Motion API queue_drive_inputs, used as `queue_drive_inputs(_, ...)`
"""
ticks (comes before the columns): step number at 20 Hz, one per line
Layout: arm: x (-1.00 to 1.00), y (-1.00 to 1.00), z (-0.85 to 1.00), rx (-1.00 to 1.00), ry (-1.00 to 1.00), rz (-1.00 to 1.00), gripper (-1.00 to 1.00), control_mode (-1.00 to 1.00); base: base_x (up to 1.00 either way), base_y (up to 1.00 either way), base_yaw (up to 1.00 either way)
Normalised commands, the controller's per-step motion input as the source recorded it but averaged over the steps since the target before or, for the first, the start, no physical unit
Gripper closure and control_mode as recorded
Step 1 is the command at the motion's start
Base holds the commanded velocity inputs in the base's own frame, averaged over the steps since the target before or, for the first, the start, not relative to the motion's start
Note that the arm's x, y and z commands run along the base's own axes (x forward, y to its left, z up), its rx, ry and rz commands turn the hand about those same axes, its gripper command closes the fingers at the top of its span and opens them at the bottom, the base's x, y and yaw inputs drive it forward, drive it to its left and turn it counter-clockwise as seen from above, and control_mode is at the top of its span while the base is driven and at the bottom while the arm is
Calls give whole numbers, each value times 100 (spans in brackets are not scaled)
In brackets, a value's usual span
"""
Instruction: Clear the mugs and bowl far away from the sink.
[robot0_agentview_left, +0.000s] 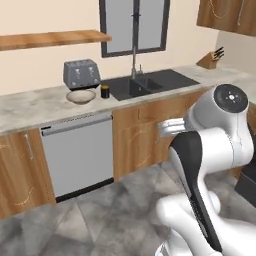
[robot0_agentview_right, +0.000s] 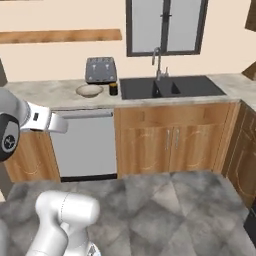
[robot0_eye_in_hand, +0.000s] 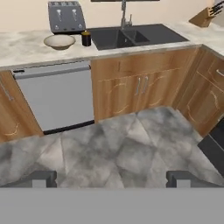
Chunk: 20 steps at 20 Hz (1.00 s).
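Kitchen scene: marble-look counter (robot0_agentview_left: 35, 107) along a cream wall, wood cabinets below, grey stone floor (robot0_eye_in_hand: 113, 148). Dark double-basin sink (robot0_agentview_left: 145, 84) is recessed in the counter under the window (robot0_agentview_left: 134, 25), metal faucet (robot0_agentview_left: 134, 60) at its back edge. Stainless dishwasher (robot0_agentview_left: 80, 150) sits under the counter, left of the sink cabinet.

Bowl (robot0_agentview_left: 81, 96), tan rim and pale inside, rests on the counter above the dishwasher, right in front of the grey toaster (robot0_agentview_left: 81, 73). Black mug (robot0_agentview_left: 105, 91) stands just beside the bowl on its sink side, between the bowl and the sink's left edge, close to the basin. Bowl and mug look near each other, but I can't tell if they touch. Can't make out a red mug from here.

Knife block (robot0_agentview_left: 210, 60) is at the far right of the counter, well apart from the bowl. Wooden shelf (robot0_agentview_left: 50, 39) hangs on the wall above the toaster area.

My gripper (robot0_eye_in_hand: 113, 178) is up in the air over the floor, well away from the counter, pointing toward the cabinets. Jaws spread wide, fingertips (robot0_eye_in_hand: 43, 178) far apart at the bottom of the hand view, nothing between them, nothing held. In the base views my arm is folded up high in front of the cabinets, not touching anything.
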Motion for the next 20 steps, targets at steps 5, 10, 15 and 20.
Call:
queue_drive_inputs(5,0,0,0,0,0,0,-100,100,99,-58,29)
queue_drive_inputs(10,0,0,0,0,0,0,-100,100,100,-59,28)
queue_drive_inputs(15,0,0,0,0,0,0,-100,100,99,-45,33)
queue_drive_inputs(20,0,0,0,0,0,0,-100,100,67,-3,30)
